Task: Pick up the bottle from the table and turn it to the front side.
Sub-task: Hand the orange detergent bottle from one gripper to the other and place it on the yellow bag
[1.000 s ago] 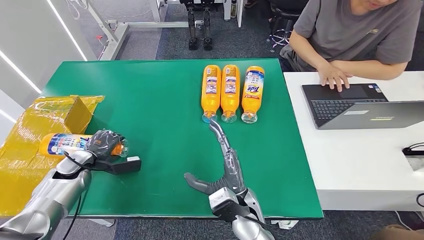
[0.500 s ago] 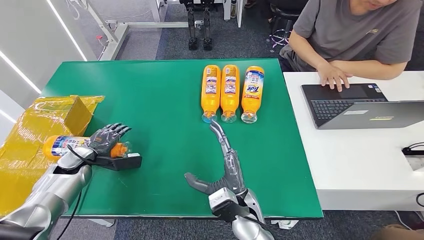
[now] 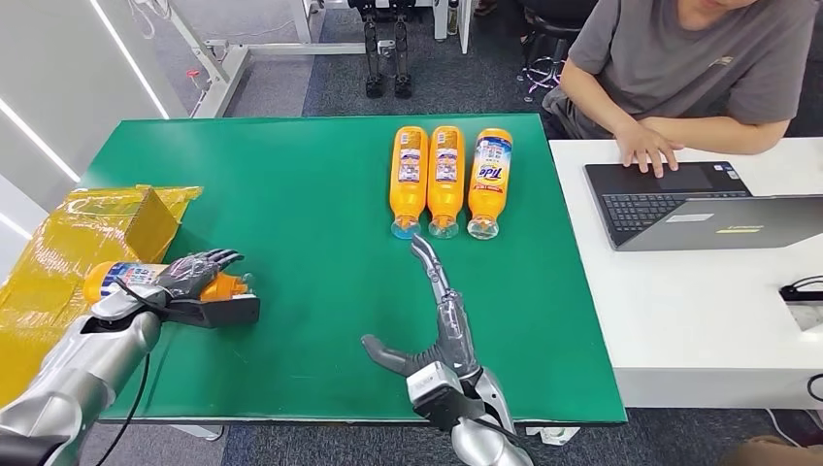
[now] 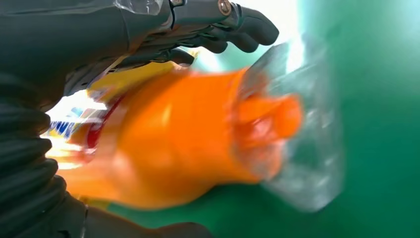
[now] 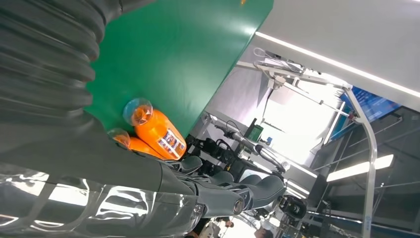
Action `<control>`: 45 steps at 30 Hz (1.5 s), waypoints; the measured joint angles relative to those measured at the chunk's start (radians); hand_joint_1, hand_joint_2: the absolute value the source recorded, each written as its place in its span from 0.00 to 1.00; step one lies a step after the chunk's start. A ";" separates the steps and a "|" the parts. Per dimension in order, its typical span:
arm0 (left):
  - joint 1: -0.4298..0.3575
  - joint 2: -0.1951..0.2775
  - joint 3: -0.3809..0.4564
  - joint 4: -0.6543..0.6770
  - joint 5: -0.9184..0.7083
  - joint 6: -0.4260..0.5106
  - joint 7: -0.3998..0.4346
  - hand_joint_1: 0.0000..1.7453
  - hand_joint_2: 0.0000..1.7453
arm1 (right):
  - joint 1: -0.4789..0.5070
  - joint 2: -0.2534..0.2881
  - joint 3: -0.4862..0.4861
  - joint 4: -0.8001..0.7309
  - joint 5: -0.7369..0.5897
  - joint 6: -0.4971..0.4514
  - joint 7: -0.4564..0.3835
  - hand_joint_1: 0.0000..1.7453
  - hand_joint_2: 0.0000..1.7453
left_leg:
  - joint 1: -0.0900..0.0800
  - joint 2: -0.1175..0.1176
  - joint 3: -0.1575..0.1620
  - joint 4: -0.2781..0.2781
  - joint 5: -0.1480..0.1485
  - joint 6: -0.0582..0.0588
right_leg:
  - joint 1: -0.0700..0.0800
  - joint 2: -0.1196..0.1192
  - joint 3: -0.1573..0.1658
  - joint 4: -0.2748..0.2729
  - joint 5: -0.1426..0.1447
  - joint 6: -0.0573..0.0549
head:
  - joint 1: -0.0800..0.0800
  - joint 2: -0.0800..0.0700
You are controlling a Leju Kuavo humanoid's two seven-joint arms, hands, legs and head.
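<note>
Compared with one second earlier, the left hand (image 3: 194, 274) is seen with fingers uncurled and spread over the bottle (image 3: 131, 279), which is laid on its side at the left edge of the green tabletop (image 3: 301, 194), cap toward the centre; it is covered rather than gripped. The right hand (image 3: 427, 320) is unchanged, flat and open, holding nothing. Four orange bottles are counted: this one and a row of three (image 3: 448, 180) at the far edge. One yellow box (image 3: 107, 221) and one laptop (image 3: 679, 206) are shown.

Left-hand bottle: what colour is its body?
Orange body, with a clear cap; best seen in the left wrist view.
</note>
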 joint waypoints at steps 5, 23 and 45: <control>-0.019 0.033 -0.008 0.000 0.013 -0.113 -0.008 0.00 1.00 | 0.001 -0.001 -0.008 0.000 0.000 -0.010 0.000 0.00 1.00 | 0.000 0.000 0.000 0.000 0.001 -0.001 | 0.000 0.000 0.000 0.000 0.000 0.000 | 0.000 0.000; -0.048 0.053 -0.039 0.004 0.073 -0.151 0.037 0.00 1.00 | 0.021 -0.003 -0.016 -0.003 0.021 -0.007 0.003 0.00 1.00 | 0.000 0.000 0.000 0.000 0.001 -0.001 | 0.000 0.000 -0.001 0.000 0.001 0.000 | 0.000 0.000; -0.035 0.169 -0.096 -0.130 0.198 -0.246 0.043 0.00 1.00 | 0.059 -0.003 -0.052 0.002 0.003 0.026 -0.014 0.00 1.00 | 0.001 0.000 -0.001 0.000 0.001 -0.001 | 0.001 0.001 -0.001 0.000 0.001 0.000 | 0.000 0.000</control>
